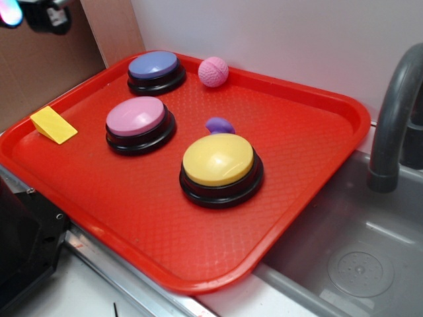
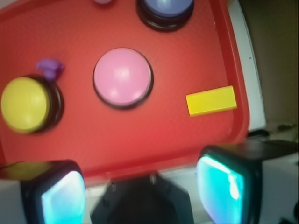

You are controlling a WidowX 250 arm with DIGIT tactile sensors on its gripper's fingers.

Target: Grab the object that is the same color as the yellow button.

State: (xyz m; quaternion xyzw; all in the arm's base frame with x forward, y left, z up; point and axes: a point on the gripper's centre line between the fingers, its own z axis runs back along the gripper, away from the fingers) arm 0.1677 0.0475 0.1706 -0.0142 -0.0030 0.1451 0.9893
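Wrist view: small bright yellow wedge-shaped block (image 2: 211, 100), long axis apparently across the frame, lies ahead-right of the released, empty gripper (image 2: 140, 186).

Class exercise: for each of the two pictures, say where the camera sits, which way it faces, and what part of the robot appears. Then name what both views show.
Exterior: off the robot, above one corner of the red tray, looking down across it toward the wall; the gripper shows only at top left.
Wrist: on the arm, looking down on the tray; both fingers fill the bottom edge, spread apart.
Shared: yellow wedge, yellow button, pink button.
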